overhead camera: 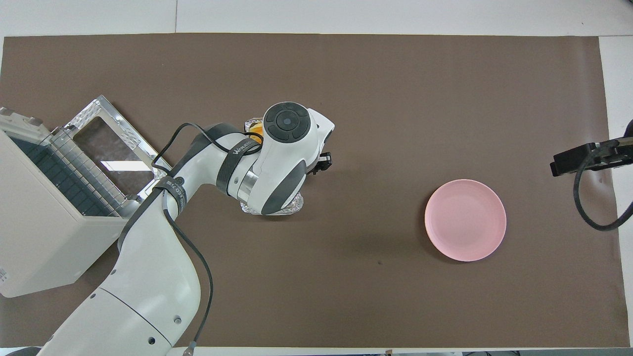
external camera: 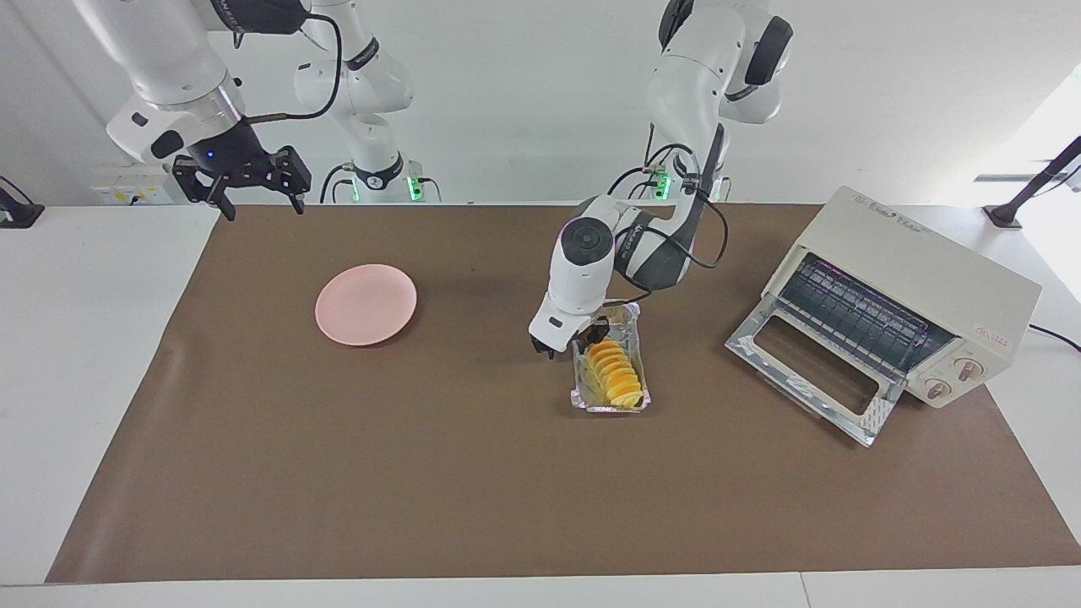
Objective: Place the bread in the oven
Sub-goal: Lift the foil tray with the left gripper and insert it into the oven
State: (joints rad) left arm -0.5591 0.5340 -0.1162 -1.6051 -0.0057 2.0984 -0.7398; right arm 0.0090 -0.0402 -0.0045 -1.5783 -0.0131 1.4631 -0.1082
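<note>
The bread (external camera: 615,371), a ridged golden-orange roll, lies in a crinkled foil tray (external camera: 612,408) in the middle of the brown mat. From overhead only a sliver of the bread (overhead camera: 255,133) shows beside the left arm's wrist. My left gripper (external camera: 573,338) is down at the middle of the tray's long side, beside the bread. Whether it holds anything cannot be told. The cream-white oven (external camera: 912,262) stands toward the left arm's end of the table, its glass door (external camera: 811,371) dropped open. My right gripper (external camera: 262,207) hangs open in the air and holds nothing.
A pink plate (external camera: 366,304) lies on the mat toward the right arm's end, with the right gripper raised over the mat's edge close by. The oven's wire rack (external camera: 853,317) shows inside the opening. A brown mat (external camera: 422,473) covers most of the table.
</note>
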